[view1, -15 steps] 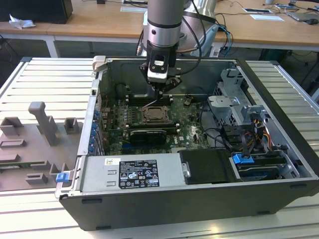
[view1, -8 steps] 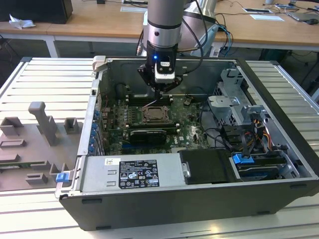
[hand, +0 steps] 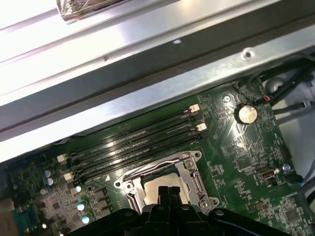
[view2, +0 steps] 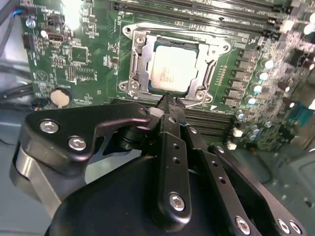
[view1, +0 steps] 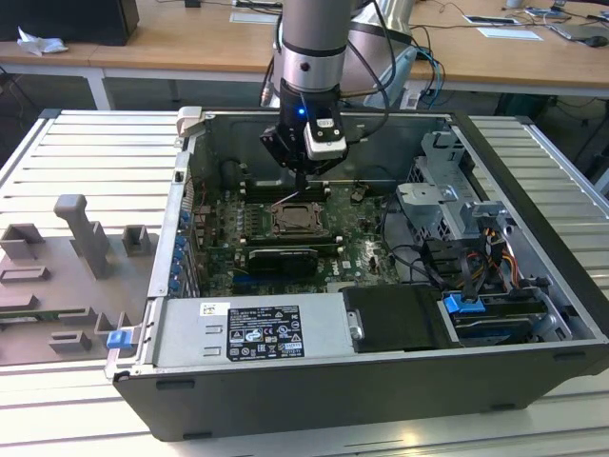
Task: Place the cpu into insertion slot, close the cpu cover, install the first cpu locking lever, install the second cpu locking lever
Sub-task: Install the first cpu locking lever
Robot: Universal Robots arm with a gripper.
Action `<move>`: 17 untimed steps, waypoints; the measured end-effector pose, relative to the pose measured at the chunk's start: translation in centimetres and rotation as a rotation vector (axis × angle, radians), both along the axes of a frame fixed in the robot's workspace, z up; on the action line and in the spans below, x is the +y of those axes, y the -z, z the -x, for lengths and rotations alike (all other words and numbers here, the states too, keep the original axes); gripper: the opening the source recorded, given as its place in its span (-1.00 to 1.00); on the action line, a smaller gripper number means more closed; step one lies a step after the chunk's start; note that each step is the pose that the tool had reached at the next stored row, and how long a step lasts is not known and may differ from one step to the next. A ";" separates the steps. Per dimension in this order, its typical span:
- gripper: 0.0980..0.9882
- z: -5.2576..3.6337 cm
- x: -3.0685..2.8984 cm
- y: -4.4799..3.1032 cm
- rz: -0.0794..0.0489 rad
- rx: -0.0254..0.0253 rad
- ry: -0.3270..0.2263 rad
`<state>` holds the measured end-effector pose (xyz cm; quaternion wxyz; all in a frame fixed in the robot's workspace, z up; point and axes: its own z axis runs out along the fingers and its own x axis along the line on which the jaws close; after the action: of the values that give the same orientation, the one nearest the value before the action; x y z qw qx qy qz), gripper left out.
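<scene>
Two steps look done, I judge: the cover (view2: 139, 64) is folded down over the slot (view1: 279, 228), framing the cpu (view2: 173, 69), which lies flat inside. I cannot confirm either locking lever as latched. My claw (view2: 170, 101) is closed on nothing, its tip at the cover's edge.

- Your ribbed metal table (view1: 95, 152) carries the open computer case (view1: 314, 400), lying on its side.
- At the exterior view's left, just beside it, you see a grey moulded rack (view1: 67, 276).
</scene>
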<state>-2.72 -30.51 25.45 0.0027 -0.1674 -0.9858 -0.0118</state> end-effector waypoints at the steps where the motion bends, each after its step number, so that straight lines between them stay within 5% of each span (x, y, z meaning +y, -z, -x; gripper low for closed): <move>1: -0.98 0.00 0.00 0.00 0.000 0.0000 -0.014; 17: -0.98 0.00 0.00 0.06 0.000 -0.0004 -0.325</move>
<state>-2.72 -30.51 25.39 0.0043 -0.0056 -0.9999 -0.0113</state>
